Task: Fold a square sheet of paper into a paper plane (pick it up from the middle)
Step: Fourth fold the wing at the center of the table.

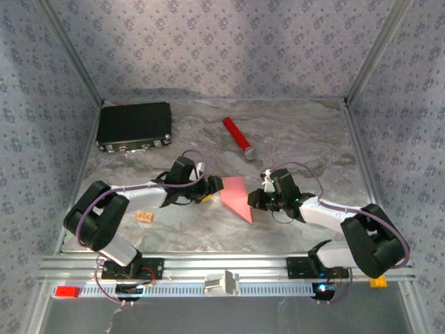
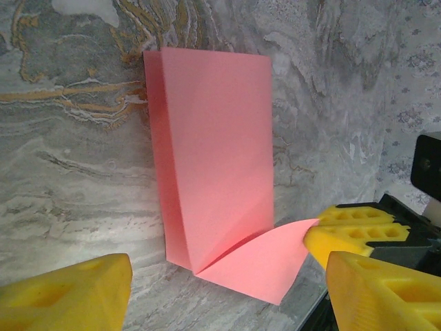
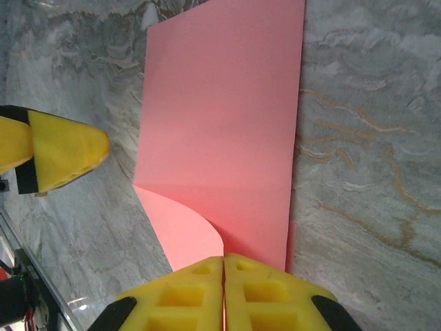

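- Lying folded on the table, the square sheet of paper (image 1: 236,197) sits on the arms' side of the red cylinder (image 1: 237,136), its long axis running roughly from that cylinder toward the arms.
- Right gripper (image 3: 224,265), nearer than the cylinder and slightly right of it, is clenched on the sheet's edge, where a flap curls up.
- Left gripper (image 2: 229,270), nearer and left of the cylinder, gapes wide just beside the sheet, grasping nothing.

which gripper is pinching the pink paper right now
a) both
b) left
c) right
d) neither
c: the right gripper has its fingers closed together on a lifted edge of the square sheet of paper, while the left gripper stands open with nothing pinched.
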{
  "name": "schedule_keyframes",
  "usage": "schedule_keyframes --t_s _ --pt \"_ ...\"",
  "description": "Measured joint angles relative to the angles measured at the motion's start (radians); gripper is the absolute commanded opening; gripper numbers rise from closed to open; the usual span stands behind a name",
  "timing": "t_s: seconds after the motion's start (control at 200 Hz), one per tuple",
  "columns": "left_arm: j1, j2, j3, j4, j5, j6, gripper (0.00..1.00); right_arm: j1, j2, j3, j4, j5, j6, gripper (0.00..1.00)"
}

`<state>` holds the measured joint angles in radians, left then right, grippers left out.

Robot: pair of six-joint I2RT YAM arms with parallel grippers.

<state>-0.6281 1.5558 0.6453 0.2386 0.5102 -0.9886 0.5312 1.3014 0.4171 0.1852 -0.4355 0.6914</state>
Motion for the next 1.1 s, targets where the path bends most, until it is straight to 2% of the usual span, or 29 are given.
schedule_keyframes --t_s 0.34,0.615,0.72,0.825,0.964,1.099 --pt "0.000 0.053 0.037 0.033 0.030 -0.005 0.73 -0.015 -0.026 -0.033 0.004 0.000 0.001 0.09" --pt "0.000 0.153 0.100 0.092 0.069 -0.030 0.61 -0.022 -0.045 -0.042 0.006 0.000 0.004 0.10" --pt "0.000 0.195 0.125 0.121 0.085 -0.043 0.51 -0.023 -0.045 -0.045 0.006 0.000 0.004 0.10" --pt "-0.002 0.232 0.142 0.149 0.102 -0.068 0.33 -0.023 -0.045 -0.046 0.006 0.000 0.004 0.12" --pt "-0.003 0.251 0.145 0.183 0.105 -0.103 0.12 -0.023 -0.052 -0.045 -0.013 0.010 0.006 0.23" --pt "-0.005 0.248 0.124 0.232 0.080 -0.137 0.05 -0.003 -0.102 -0.031 -0.099 0.073 -0.010 0.42"
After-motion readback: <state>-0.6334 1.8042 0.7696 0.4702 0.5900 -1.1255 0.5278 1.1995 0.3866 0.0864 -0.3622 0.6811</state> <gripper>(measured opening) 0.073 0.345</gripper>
